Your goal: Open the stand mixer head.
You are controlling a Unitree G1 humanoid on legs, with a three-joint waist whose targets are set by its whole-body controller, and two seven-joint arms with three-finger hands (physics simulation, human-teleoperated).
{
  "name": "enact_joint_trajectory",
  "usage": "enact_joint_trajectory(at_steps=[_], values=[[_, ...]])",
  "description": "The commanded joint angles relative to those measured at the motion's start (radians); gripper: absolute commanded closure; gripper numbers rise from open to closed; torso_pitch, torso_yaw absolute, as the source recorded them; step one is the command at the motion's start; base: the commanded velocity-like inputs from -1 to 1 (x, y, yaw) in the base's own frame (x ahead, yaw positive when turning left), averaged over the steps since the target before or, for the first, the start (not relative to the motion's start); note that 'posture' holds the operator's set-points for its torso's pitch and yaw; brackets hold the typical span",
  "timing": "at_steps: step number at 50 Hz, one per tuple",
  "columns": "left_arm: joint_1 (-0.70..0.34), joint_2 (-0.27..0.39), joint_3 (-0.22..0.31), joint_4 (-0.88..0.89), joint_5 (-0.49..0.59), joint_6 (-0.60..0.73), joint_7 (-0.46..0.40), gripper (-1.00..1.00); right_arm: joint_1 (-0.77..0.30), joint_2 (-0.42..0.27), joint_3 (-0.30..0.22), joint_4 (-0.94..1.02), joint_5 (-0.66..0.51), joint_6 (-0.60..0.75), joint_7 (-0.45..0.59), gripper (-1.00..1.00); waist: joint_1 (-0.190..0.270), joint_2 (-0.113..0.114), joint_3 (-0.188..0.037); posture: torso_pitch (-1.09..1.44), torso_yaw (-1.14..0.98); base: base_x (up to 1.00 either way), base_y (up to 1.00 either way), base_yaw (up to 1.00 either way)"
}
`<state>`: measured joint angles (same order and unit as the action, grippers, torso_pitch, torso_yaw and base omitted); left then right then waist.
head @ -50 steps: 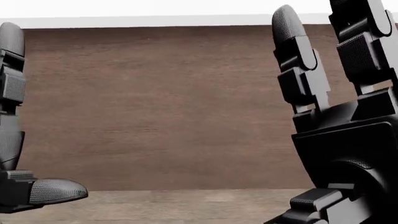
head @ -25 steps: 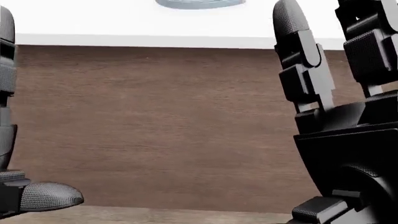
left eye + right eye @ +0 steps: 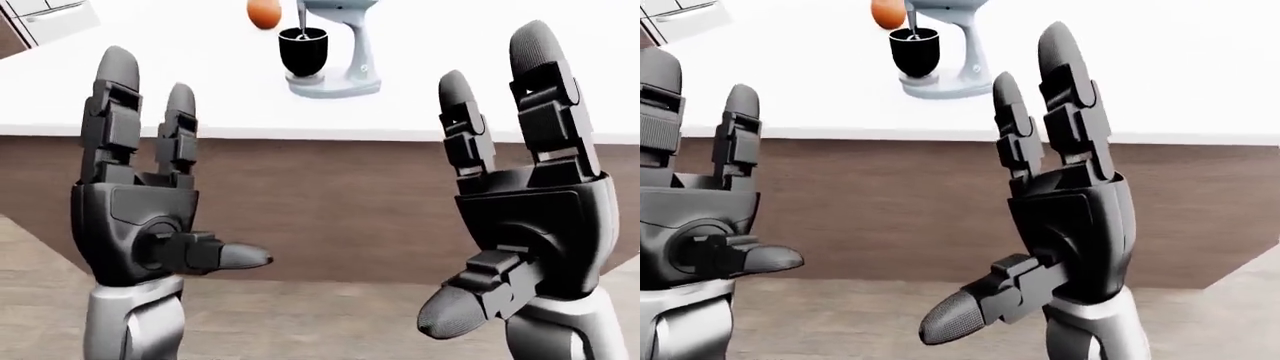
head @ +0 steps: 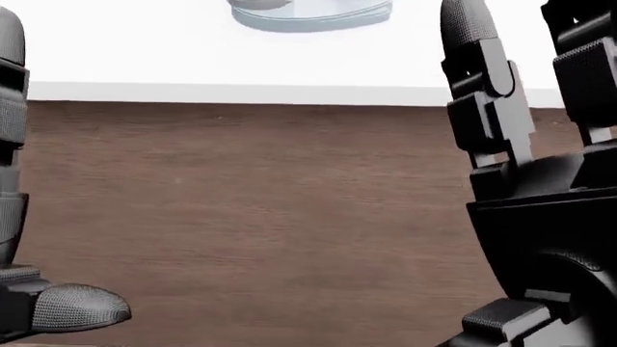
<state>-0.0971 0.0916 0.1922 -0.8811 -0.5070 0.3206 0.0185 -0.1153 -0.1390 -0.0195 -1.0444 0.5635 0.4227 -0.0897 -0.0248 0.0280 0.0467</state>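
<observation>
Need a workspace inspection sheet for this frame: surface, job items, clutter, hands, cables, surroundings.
Surface: white countertop above a brown wood-grain counter face.
Job's things: stand mixer stands on the countertop at the top of the left-eye view, a black bowl under its head; the head runs off the top edge, so open or closed cannot be told.
Clutter: one orange round object left of the mixer.
Grippers: left robot hand and right robot hand both raised, fingers spread, holding nothing, well short of the mixer.
Cables: nothing seen.
Surroundings: wood floor below; a white cabinet or drawer front at top left.
</observation>
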Motion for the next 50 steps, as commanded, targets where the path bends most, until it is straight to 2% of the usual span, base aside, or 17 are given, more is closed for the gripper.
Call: enact_joint_trajectory(at_steps=[1,2,6,8,11,13,15,23,24,26,29,32,37,40,45,48,50], values=[[-0.004,0.002,0.004,-0.004,0.003,-0.009,0.001,-0.96,-0.008,-0.001,-0.003,-0.003,0.001,-0.005,-0.001,-1.00,0.001,0.003,-0.005,0.00,0.00,0.00,0.00,0.00],[-0.004,0.001,0.004,-0.005,0.003,-0.009,0.001,-0.96,-0.010,0.001,-0.007,-0.003,0.006,-0.004,-0.002,-1.00,0.008,0.000,-0.027,0.00,0.00,0.23,0.00,0.00],[-0.003,0.001,0.003,-0.003,0.004,-0.011,0.000,-0.97,-0.005,0.005,0.003,-0.003,-0.013,-0.008,0.001,-1.00,0.023,-0.004,0.017,0.00,0.00,0.35,0.00,0.00],[-0.004,0.002,0.006,-0.003,0.001,-0.009,0.001,-0.97,-0.010,0.007,-0.001,-0.003,-0.010,-0.004,-0.003,-1.00,0.031,-0.019,-0.014,0.00,0.00,0.02,0.00,0.00],[-0.003,0.001,0.005,-0.003,0.001,-0.010,0.001,-0.97,-0.010,0.007,0.001,-0.003,-0.009,-0.005,-0.005,-1.00,0.043,-0.076,-0.024,0.00,0.00,0.00,0.00,0.00],[-0.003,0.001,0.005,-0.002,0.001,-0.010,0.001,-0.96,-0.015,0.004,-0.009,-0.003,0.016,-0.006,-0.012,-1.00,0.033,-0.046,-0.046,0.00,0.00,0.31,0.00,0.00],[-0.001,-0.001,0.001,-0.001,0.004,-0.012,-0.001,-0.96,-0.012,0.004,-0.003,-0.003,0.005,-0.008,-0.010,-1.00,0.030,-0.042,0.037,0.00,0.00,0.77,0.00,0.00],[-0.002,-0.001,0.001,0.006,0.005,-0.015,-0.002,-0.97,-0.010,0.005,0.000,-0.003,0.005,-0.012,-0.009,-1.00,0.010,-0.022,-0.021,0.00,0.00,0.14,0.00,0.00],[-0.003,-0.001,0.000,0.005,0.005,-0.015,-0.001,-0.96,-0.011,0.004,-0.004,-0.003,0.013,-0.011,-0.007,-1.00,0.018,-0.006,-0.055,0.00,0.00,0.59,0.00,0.00],[-0.002,-0.001,0.000,0.004,0.006,-0.014,-0.002,-0.97,-0.011,0.005,-0.002,-0.003,0.004,-0.002,-0.005,-1.00,0.023,0.001,0.038,0.00,0.00,0.67,0.00,0.00],[-0.004,0.000,0.000,0.003,0.007,-0.012,-0.001,-0.97,-0.012,0.019,-0.010,-0.003,-0.019,0.009,0.000,-1.00,0.025,-0.006,-0.011,0.00,0.00,0.09,0.00,0.00],[-0.004,-0.001,0.000,0.004,0.009,-0.013,-0.002,-0.97,-0.008,0.032,-0.006,-0.003,-0.054,0.000,0.008,-1.00,0.032,-0.055,-0.009,0.00,0.00,0.00,0.00,0.00],[-0.007,0.001,0.002,0.005,0.006,-0.013,0.000,-0.96,-0.014,0.038,-0.023,-0.003,-0.022,0.001,0.007,-1.00,0.027,-0.031,-0.048,0.00,0.00,0.02,0.00,0.00],[-0.006,0.001,0.002,0.004,0.006,-0.014,0.000,-0.97,-0.009,0.031,-0.017,-0.003,-0.028,-0.003,0.007,-1.00,0.014,-0.024,0.041,0.00,0.00,0.68,0.00,0.00],[-0.005,0.001,0.004,0.006,0.005,-0.015,-0.001,-0.97,-0.010,0.038,-0.015,-0.003,-0.035,0.001,0.010,-1.00,0.005,0.020,-0.030,0.00,0.00,0.13,0.00,0.00],[-0.006,0.004,0.008,0.001,0.000,-0.010,0.000,-0.96,-0.012,0.030,-0.020,-0.003,-0.009,-0.005,0.001,-1.00,0.024,0.013,-0.020,0.00,0.00,0.22,0.00,0.00],[-0.006,0.002,0.005,0.003,0.004,-0.013,-0.001,-0.96,-0.009,0.022,-0.016,-0.003,-0.001,-0.015,0.000,-1.00,0.028,0.008,0.038,0.00,0.00,0.79,0.00,0.00]])
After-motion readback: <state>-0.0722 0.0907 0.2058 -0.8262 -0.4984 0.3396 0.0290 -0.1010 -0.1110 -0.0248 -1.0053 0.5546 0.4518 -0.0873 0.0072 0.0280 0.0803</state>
